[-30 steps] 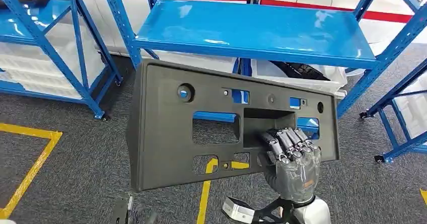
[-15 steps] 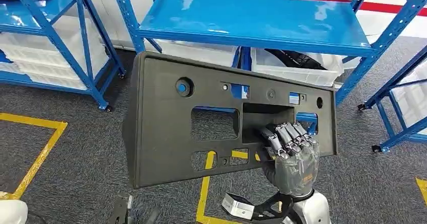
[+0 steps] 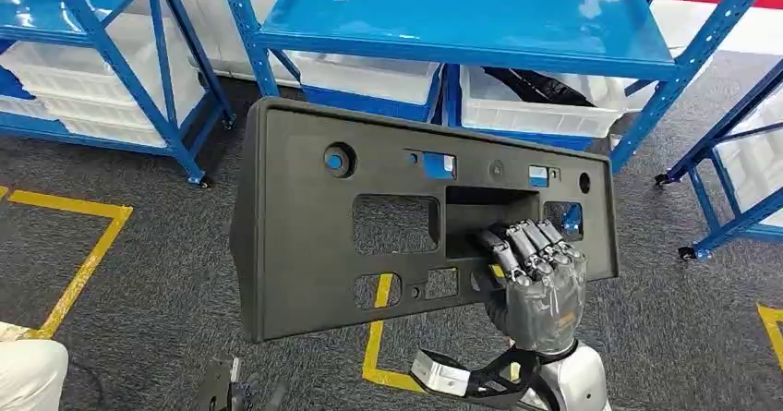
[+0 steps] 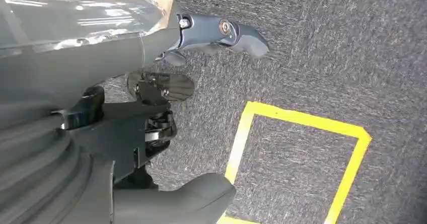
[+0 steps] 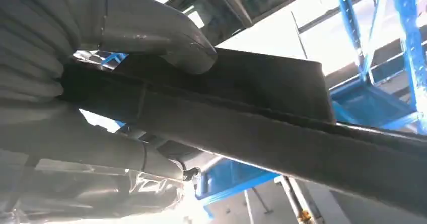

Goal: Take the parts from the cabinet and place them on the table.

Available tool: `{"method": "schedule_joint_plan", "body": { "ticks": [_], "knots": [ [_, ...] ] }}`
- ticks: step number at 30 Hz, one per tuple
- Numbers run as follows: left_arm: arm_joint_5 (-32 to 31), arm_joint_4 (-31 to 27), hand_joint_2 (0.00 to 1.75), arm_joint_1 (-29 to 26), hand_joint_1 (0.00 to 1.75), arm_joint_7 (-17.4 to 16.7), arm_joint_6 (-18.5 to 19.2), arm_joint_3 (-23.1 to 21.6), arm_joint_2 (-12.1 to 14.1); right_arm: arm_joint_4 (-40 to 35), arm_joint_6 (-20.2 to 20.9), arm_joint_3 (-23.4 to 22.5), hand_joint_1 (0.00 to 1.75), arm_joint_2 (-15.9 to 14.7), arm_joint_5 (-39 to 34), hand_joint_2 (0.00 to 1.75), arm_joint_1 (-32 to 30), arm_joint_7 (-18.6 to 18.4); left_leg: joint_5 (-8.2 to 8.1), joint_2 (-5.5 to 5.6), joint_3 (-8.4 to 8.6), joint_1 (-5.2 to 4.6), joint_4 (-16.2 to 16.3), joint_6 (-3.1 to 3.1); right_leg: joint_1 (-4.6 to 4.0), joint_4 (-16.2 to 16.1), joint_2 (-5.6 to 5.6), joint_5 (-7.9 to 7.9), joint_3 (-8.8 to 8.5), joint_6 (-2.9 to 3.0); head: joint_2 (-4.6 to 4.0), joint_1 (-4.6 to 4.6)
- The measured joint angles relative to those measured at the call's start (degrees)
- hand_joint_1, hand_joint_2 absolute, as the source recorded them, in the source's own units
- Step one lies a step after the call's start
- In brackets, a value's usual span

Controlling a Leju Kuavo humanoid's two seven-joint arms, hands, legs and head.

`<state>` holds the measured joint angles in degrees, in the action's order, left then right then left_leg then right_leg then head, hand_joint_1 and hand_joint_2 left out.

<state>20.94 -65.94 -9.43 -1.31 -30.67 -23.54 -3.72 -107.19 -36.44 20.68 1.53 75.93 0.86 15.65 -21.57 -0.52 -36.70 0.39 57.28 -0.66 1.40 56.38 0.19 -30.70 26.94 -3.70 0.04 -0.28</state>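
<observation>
— Holding anything, the right hand [image 3: 540, 296]?

— Yes. Its fingers [image 3: 526, 249] are hooked over the lower edge of a rectangular cut-out in a large dark grey panel [image 3: 305, 245], gripping it. In the right wrist view the thick thumb [image 5: 166, 35] presses on one face of the panel [image 5: 262, 128] and the other fingers lie on the opposite face, so the edge is clamped between them.

— Where is the panel?

— Up in the air in front of the robot, held roughly upright and slightly tilted, its broad face toward the head camera. It is off the shelves and touches nothing but the hand. Holes and rectangular openings pierce it, and the carpet shows through them.

— And behind it?

— A blue metal rack [image 3: 462, 23] with a bare top shelf. White plastic bins [image 3: 545, 106] sit on its lower level, one with dark parts inside. More blue racks stand to either side.

— The left hand?

— It hangs low. The left wrist view shows the left hand [image 4: 166, 93] above grey carpet [image 4: 327, 48] with yellow floor tape [image 4: 302, 118]. The fingers are apart and hold nothing.

— Anything else?

— A patch of white cloth [image 3: 28, 374] at the lower left edge of the head view; I cannot tell what it belongs to.
</observation>
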Motion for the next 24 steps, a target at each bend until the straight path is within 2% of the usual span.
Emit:
{"method": "schedule_joint_plan", "body": {
  "ticks": [2,3,4,5,6,7,8,9,10,11,12,13,14,15,17,18,19,20,21,22,23,24],
  "knots": [
    [0.4,0.0,1.75,-0.4,0.0,0.2,-0.1,0.2,0.1,0.4,0.0,-0.5,1.75,0.1,-0.3,1.75,0.0,0.7,0.61,0.04,-0.24,0.18,0.0,0.23,0.08,0.7,-0.12,0.39,0.58,0.64,0.0,-0.09],
    [0.7,0.0,1.75,-0.6,0.0,0.2,-0.1,0.2,0.2,0.5,0.0,-0.6,1.75,0.2,-0.4,1.75,0.0,0.9,-0.32,0.07,-0.59,0.6,0.4,0.5,0.73,0.7,-0.21,0.82,1.12,1.35,0.0,-0.17],
    [0.8,0.0,1.75,-0.7,0.0,0.2,-0.1,0.3,0.2,0.6,0.0,-0.7,1.75,0.3,-0.5,1.75,0.0,1.0,-3.31,0.09,-1.37,0.66,2.4,0.7,0.43,0.7,-0.26,1.26,1.49,2.2,0.0,-0.24],
    [0.8,-0.1,1.75,-0.8,0.0,0.3,-0.1,0.3,0.2,0.7,0.0,-0.9,1.75,0.4,-0.5,1.75,0.1,1.1,-6.66,0.15,-2.57,0.67,6.0,0.87,0.24,0.7,-0.36,1.78,1.95,3.0,0.0,-0.28],
    [1.0,-0.1,1.75,-0.8,0.0,0.4,-0.1,0.3,0.3,0.8,0.0,-1.0,1.75,0.5,-0.5,1.75,0.1,1.2,-9.67,0.22,-3.94,0.67,10.5,1.02,-0.03,0.8,-0.43,2.27,2.58,3.52,0.0,-0.39],
    [1.2,-0.1,1.75,-0.8,0.0,0.5,-0.1,0.4,0.4,1.0,0.0,-1.2,1.75,0.5,-0.5,1.75,0.1,1.2,-12.01,0.23,-5.19,0.67,15.4,1.06,-0.36,0.8,-0.48,2.83,3.34,3.81,0.0,-0.39],
    [1.2,-0.1,1.75,-0.9,0.0,0.5,-0.1,0.4,0.4,1.2,0.0,-1.3,1.75,0.6,-0.3,1.75,0.1,1.2,-12.64,0.26,-5.59,0.66,18.2,0.95,-0.67,0.8,-0.49,3.3,3.96,3.95,0.0,-0.41],
    [1.3,-0.1,1.75,-1.0,0.0,0.5,-0.1,0.4,0.4,1.4,0.0,-1.5,1.75,0.6,-0.3,1.75,0.1,1.2,-11.77,0.33,-4.78,0.64,18.7,0.62,-0.97,0.9,-0.48,3.82,4.63,4.03,0.0,-0.41],
    [1.3,-0.1,1.75,-1.0,0.0,0.5,-0.1,0.4,0.4,1.4,0.0,-1.6,1.75,0.6,-0.1,1.75,0.1,1.2,-10.09,0.4,-2.92,0.52,16.7,0.14,-1.26,0.9,-0.47,4.25,5.18,4.1,0.0,-0.44],
    [1.3,-0.1,1.75,-0.9,0.0,0.5,-0.1,0.4,0.4,1.4,0.0,-1.8,1.75,0.6,0.0,1.75,0.0,1.2,-8.31,0.45,-0.01,0.29,12.8,-0.6,-1.57,0.9,-0.41,4.64,5.63,4.11,0.0,-0.44],
    [1.3,-0.1,1.75,-0.8,0.0,0.5,0.1,0.3,0.4,1.4,0.0,-2.0,1.75,0.6,0.3,1.75,0.1,1.1,-6.94,0.55,3.85,-0.07,7.3,-1.58,-1.85,0.8,-0.33,5.03,5.98,4.13,0.0,-0.44],
    [1.4,-0.1,1.75,-0.5,0.0,0.5,0.2,0.3,0.6,1.4,0.0,-2.2,1.75,0.6,0.4,1.75,0.0,1.0,-7.89,0.89,7.21,-0.76,2.0,-3.12,-1.43,0.8,-0.33,5.34,6.12,4.04,0.0,-0.35],
    [1.4,-0.1,1.75,-0.5,0.0,0.5,0.3,0.2,0.9,1.3,0.0,-2.4,1.75,0.6,0.5,1.75,0.0,0.8,-8.24,0.68,8.59,-0.8,-0.1,-3.36,-2.26,0.9,-0.36,5.69,6.36,3.53,0.0,-0.02],
    [1.4,-0.1,1.75,-0.3,0.0,0.5,0.5,0.2,0.9,1.3,0.0,-2.5,1.75,0.6,0.6,1.75,-0.1,0.7,-7.86,0.77,8.42,-1.31,-0.1,-3.11,-1.44,0.9,-0.57,6.09,6.5,3.21,0.0,-0.13],
    [1.4,-0.1,1.75,-0.3,0.0,0.5,0.6,0.0,0.9,1.3,0.0,-2.8,1.75,0.6,0.7,1.75,-0.2,0.7,-7.1,0.74,8.01,-1.87,-0.4,-3.61,-1.06,0.7,-0.6,6.84,6.65,2.43,0.02,-0.48],
    [1.4,-0.1,1.75,-0.2,0.0,0.5,0.7,0.0,0.9,1.3,0.0,-3.1,1.75,0.6,0.8,1.75,-0.3,0.7,-5.97,0.33,8.08,-0.83,-2.1,-3.7,-1.75,1.0,-0.48,6.74,7.22,2.25,0.0,-0.35],
    [1.4,0.0,1.75,0.1,0.0,0.4,0.7,-0.2,0.9,1.3,0.0,-3.3,1.75,0.6,1.0,1.75,-0.4,0.5,-5.21,0.06,7.66,-0.93,-2.3,-3.11,-1.54,1.9,-0.32,5.33,8.02,2.32,0.0,-0.46],
    [1.4,0.0,1.75,0.4,0.0,0.3,0.9,-0.4,0.9,1.2,0.0,-3.5,1.75,0.6,1.3,1.75,-0.4,0.3,-4.46,0.06,6.75,-0.81,-2.4,-3.71,-1.48,4.7,-0.25,2.32,9.3,2.8,0.0,0.08],
    [1.3,0.1,1.75,0.5,0.0,0.2,1.3,-0.6,0.9,1.2,0.0,-3.7,1.75,0.5,1.8,1.75,-0.4,-0.1,-3.94,0.02,5.99,-0.79,-2.3,-3.41,-1.22,8.4,-0.24,-0.41,10.29,3.02,0.0,0.2],
    [1.2,0.2,1.75,0.6,0.0,0.0,1.5,-0.8,0.9,1.2,0.0,-3.8,1.75,0.5,1.9,1.75,-0.8,-0.4,-3.29,-0.02,5.19,-0.79,-2.3,-3.38,-0.86,12.6,-0.24,-2.67,11.25,2.97,0.0,0.13],
    [1.1,0.3,1.75,0.8,0.0,-0.2,1.9,-1.0,0.9,1.2,0.0,-3.9,1.75,0.4,1.9,1.75,-1.1,-0.7,-2.62,-0.15,4.22,-0.71,-2.2,-3.2,-0.6,16.2,-0.25,-3.67,11.86,2.38,0.0,0.22],
    [0.9,0.6,1.75,1.1,0.0,-0.3,2.0,-1.1,0.9,1.2,0.0,-4.1,1.75,0.3,1.9,1.75,-1.3,-0.8,-2.03,-0.24,3.42,-0.61,-2.2,-2.98,-0.34,17.6,-0.24,-3.19,11.59,1.63,0.0,0.22]
  ]
}}
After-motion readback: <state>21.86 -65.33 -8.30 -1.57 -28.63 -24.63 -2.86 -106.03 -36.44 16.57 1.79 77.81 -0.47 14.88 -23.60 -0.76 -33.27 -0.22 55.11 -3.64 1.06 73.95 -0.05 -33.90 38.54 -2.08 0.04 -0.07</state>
